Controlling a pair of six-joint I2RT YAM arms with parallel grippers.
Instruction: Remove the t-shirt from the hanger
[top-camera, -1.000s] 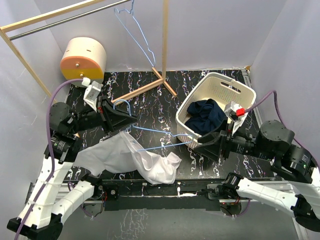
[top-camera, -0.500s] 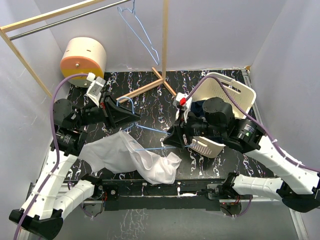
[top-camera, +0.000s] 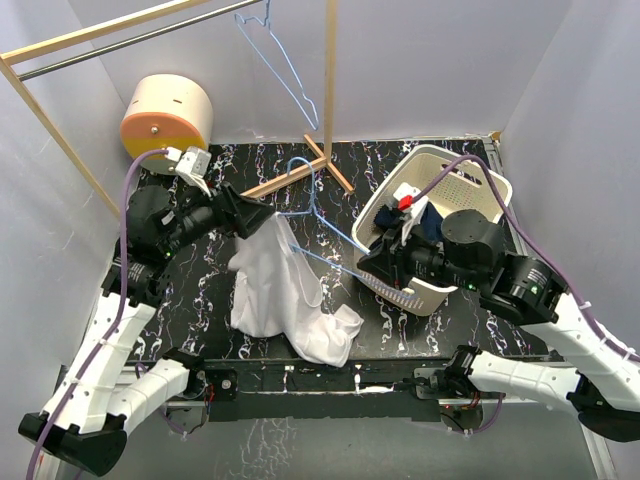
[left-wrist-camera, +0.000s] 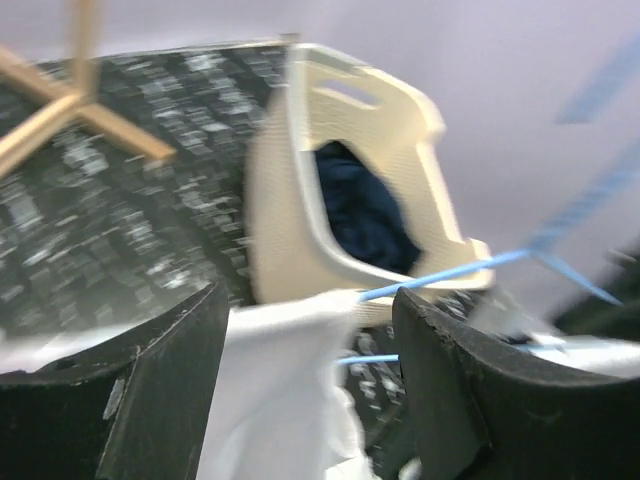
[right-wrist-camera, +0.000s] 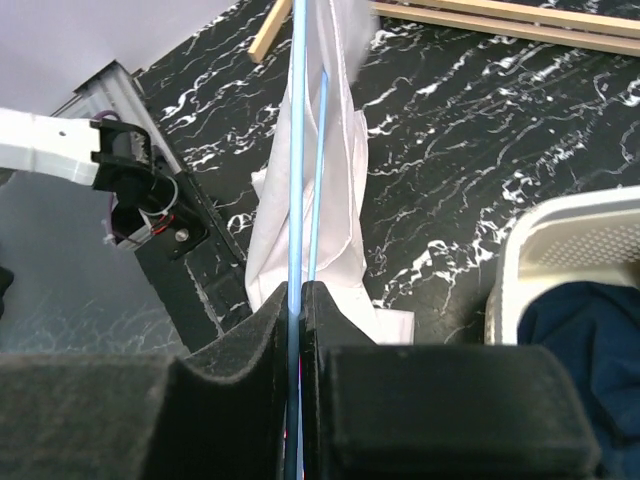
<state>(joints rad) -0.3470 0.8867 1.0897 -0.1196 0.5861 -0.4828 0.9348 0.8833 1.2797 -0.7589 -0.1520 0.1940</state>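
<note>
Right pincer (right-wrist-camera: 297, 292) nips the hanger (right-wrist-camera: 296, 150) wire, with the shirt (right-wrist-camera: 340, 200) draped just beyond its tips. Left pincer (left-wrist-camera: 308, 300) stands wide, the shirt's edge between its 2 fingers (left-wrist-camera: 140, 400).

The middle of the table is the crowded part. The white t-shirt (top-camera: 272, 290) hangs like a curtain from the blue hanger (right-wrist-camera: 296, 150). The hanger's wire slants from the left gripper (top-camera: 262, 216) across to the right gripper (top-camera: 366, 258), which is pinched tight on it, so there is no straight way through between the two arms. The laundry basket (top-camera: 478, 178) takes up the right side. At the back the wooden rack (top-camera: 329, 90) plants its post and crossed feet, with a spare hanger (top-camera: 283, 62) dangling beside it. A cream drum (top-camera: 170, 105) blocks the back-left corner. Bare table (top-camera: 195, 290) lies open left of the shirt, and there is a narrower patch between the shirt's hem and the basket.
</note>
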